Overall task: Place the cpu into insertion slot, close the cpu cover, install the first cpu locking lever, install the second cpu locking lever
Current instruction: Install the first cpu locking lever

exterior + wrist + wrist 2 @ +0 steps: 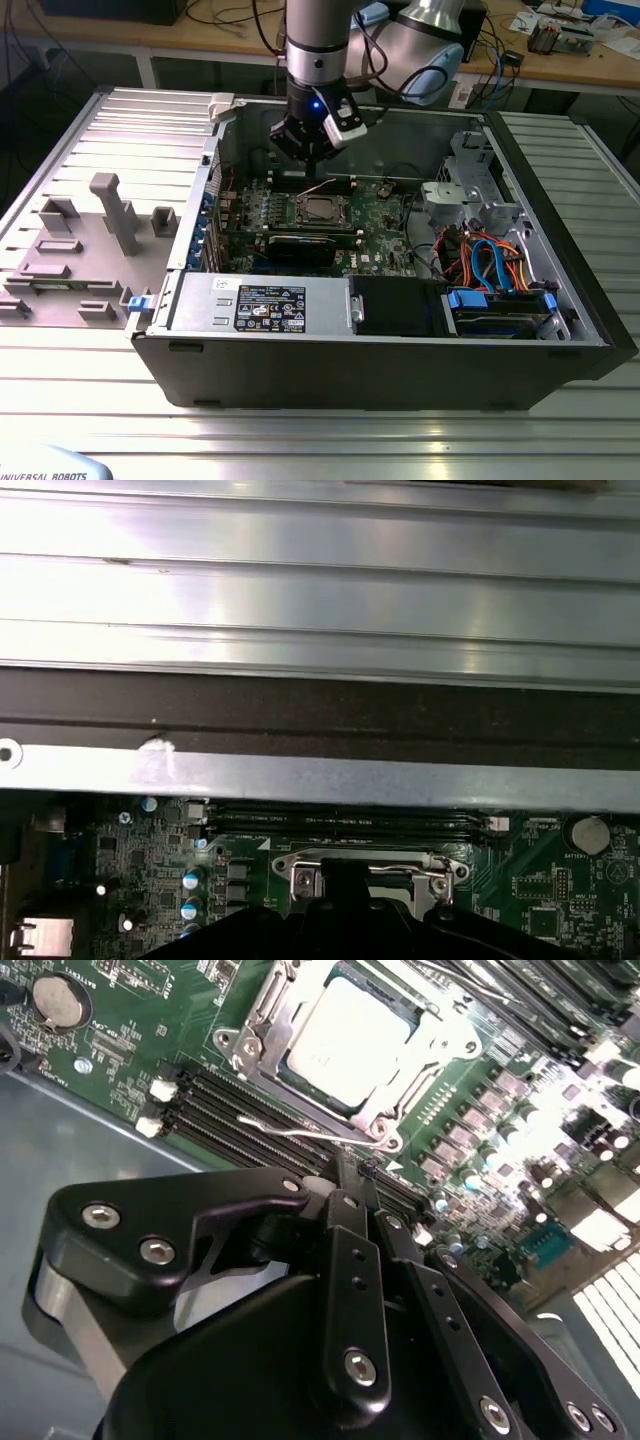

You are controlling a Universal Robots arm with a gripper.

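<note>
The cpu (345,1030) lies flat in the insertion slot (380,1120) on the green board, its silver top showing. The cpu cover (258,1030) is down around it as a silver frame. A thin wire locking lever (300,1134) stands out from the socket's side, over the black memory slots. My gripper (352,1172) hangs just above that lever's side of the socket, its two black fingers pressed together with nothing between them. In the exterior view the gripper (306,150) hovers above the slot (320,208), toward the case's back wall. The socket (370,872) also shows in the first wrist view.
The open computer case (560,300) lies on a ribbed metal table. A black card (300,247) sits in front of the socket, a power supply (262,303) along the front wall, and cables and a drive (495,275) at the exterior view's right. The case wall (320,770) runs close behind the socket.
</note>
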